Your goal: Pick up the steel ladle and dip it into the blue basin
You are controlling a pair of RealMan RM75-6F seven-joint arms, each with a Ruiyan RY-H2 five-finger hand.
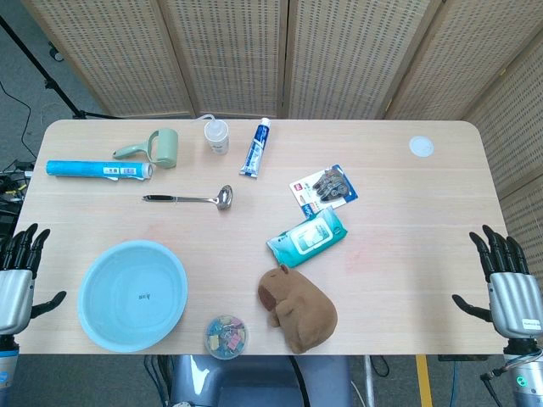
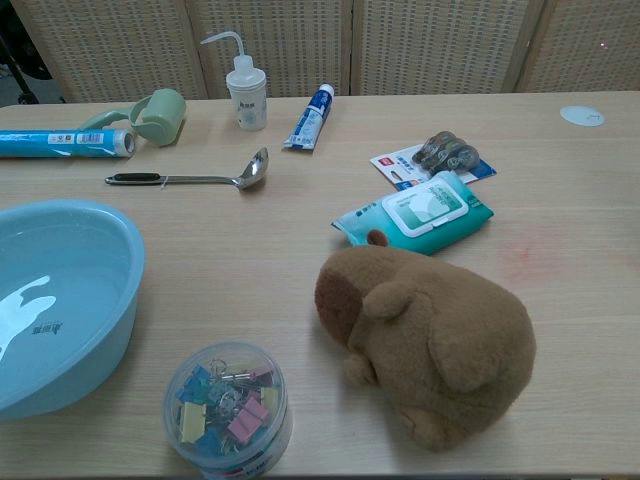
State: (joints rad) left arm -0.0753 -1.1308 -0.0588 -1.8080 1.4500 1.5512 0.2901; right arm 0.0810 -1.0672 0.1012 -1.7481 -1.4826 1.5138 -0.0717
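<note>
The steel ladle [image 1: 191, 199] lies flat on the table, handle to the left and bowl to the right; the chest view shows the ladle [image 2: 195, 178] at upper left. The blue basin [image 1: 132, 294] sits near the front left edge, seen large at the left in the chest view as the basin [image 2: 60, 300]. My left hand [image 1: 19, 275] hangs off the table's left front corner, fingers spread, holding nothing. My right hand [image 1: 509, 284] is over the right front corner, also spread and empty. Neither hand shows in the chest view.
A blue roll [image 1: 97, 169], green lint roller [image 1: 157, 147], squeeze bottle [image 1: 217, 136] and toothpaste tube [image 1: 254, 147] lie behind the ladle. Wet wipes [image 1: 307, 237], a card of clips [image 1: 327, 188], a brown plush [image 1: 297, 307] and a tub of binder clips [image 1: 226, 335] occupy the middle.
</note>
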